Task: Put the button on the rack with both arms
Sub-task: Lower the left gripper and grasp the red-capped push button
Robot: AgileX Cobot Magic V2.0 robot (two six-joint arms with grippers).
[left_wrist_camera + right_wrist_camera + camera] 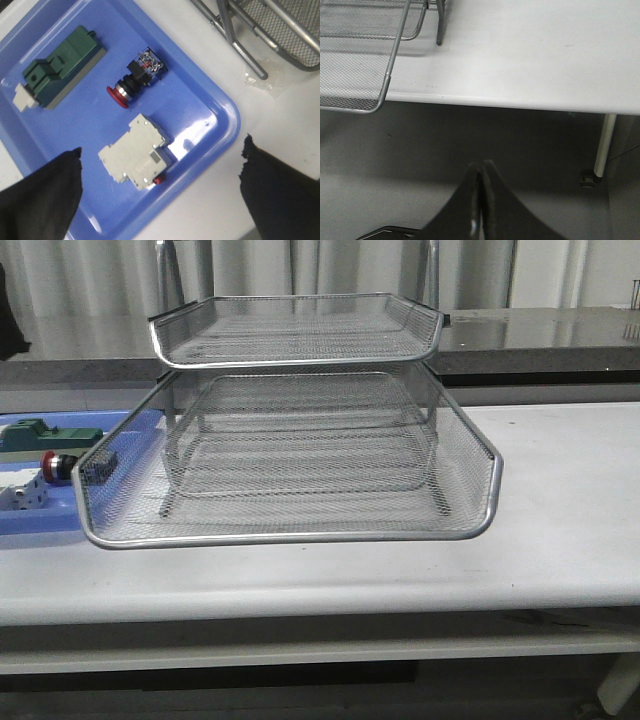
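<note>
The button [136, 76], with red head, black collar and black, partly clear body, lies on its side in the blue tray [210, 95]; in the front view it [60, 464] shows at the far left, partly behind the rack's mesh. The silver wire-mesh rack [290, 455] stands mid-table. My left gripper [161, 172] is open and empty, hovering above the tray's corner, nearer the white block than the button. My right gripper [481, 167] is shut and empty, held above and in front of the table edge, away from the rack corner [355, 60]. Only part of my left arm shows in the front view, at the upper left edge.
A green rectangular block [60, 67] and a white block [137, 155] also lie in the blue tray. The rack's legs [240, 40] stand close beside the tray. The white table edge [520, 102] and a table leg [602, 145] are near my right gripper.
</note>
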